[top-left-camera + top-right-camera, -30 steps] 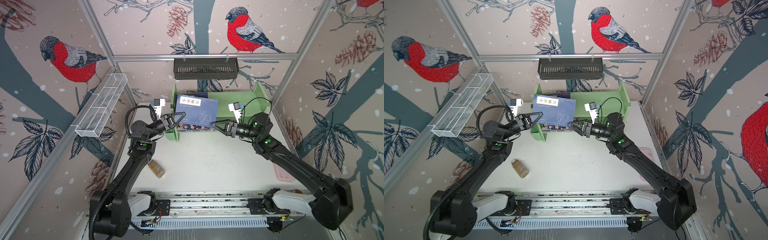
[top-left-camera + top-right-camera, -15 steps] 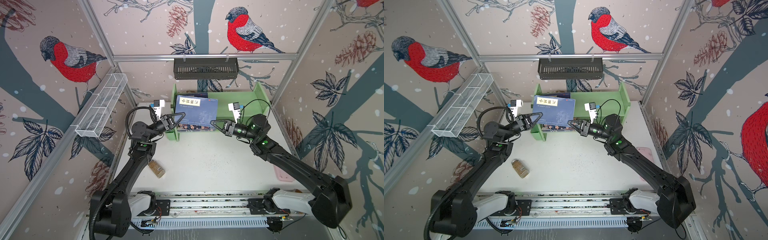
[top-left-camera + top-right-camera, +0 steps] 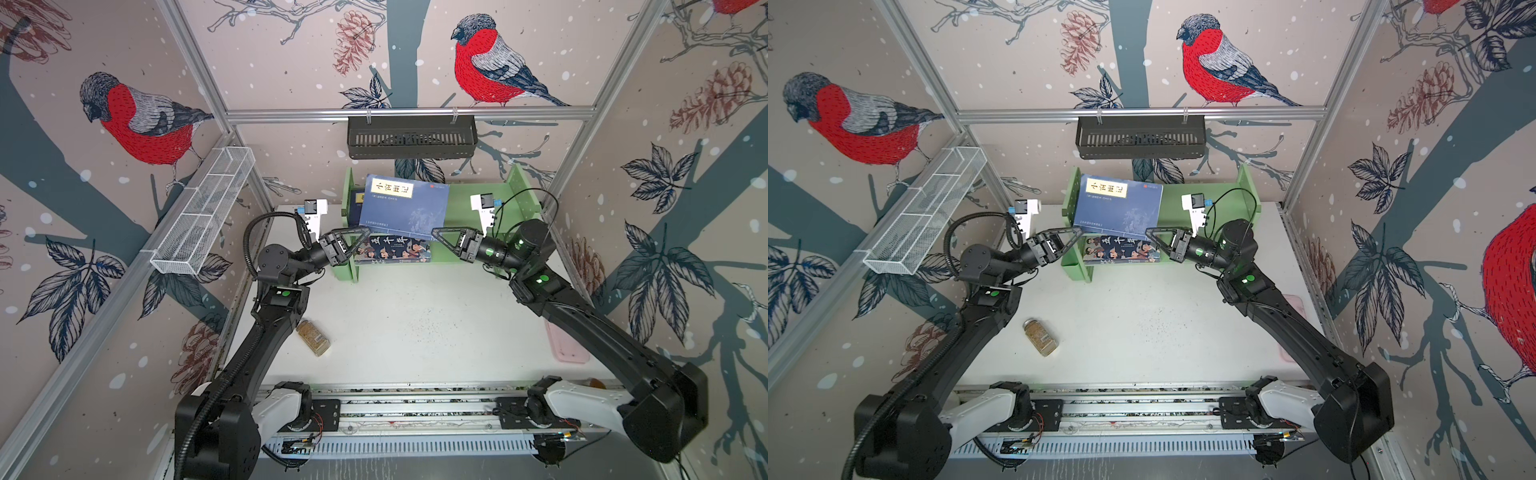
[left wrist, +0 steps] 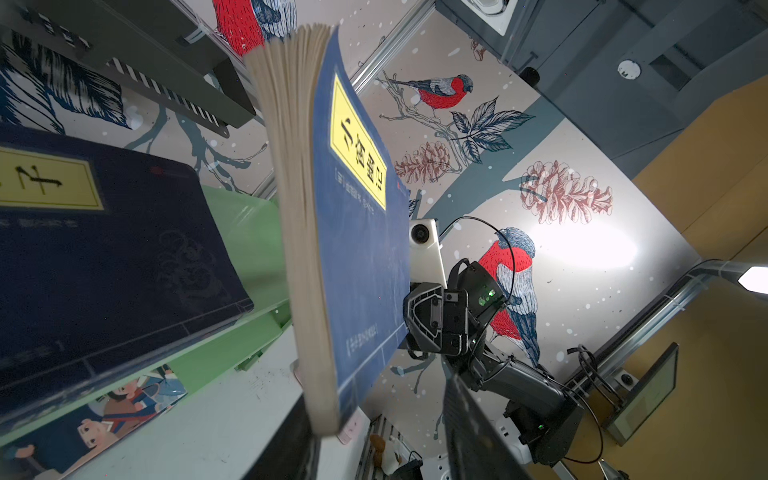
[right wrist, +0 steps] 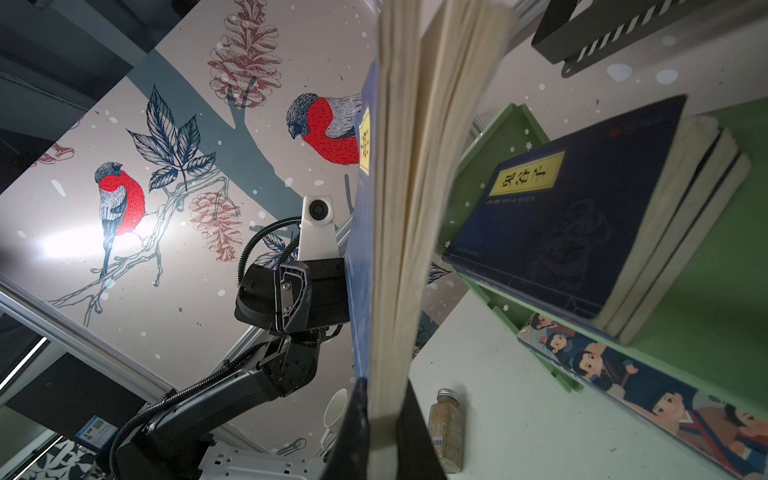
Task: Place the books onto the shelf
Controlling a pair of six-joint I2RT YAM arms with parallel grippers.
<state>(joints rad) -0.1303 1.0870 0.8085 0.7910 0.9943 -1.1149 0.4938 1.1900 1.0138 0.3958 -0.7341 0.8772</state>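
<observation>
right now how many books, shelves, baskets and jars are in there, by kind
navy books: 4, stack looks like 3, plus held navy book
cartoon book: 1
shelf: 1
baskets: 2, black basket, white wire basket
spice jar: 1
total: 9

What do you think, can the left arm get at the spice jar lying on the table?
Probably yes. The spice jar lies alone on the table beside the left forearm. The left gripper is open at the blue book, which the right gripper clamps, so it looks free.
</observation>
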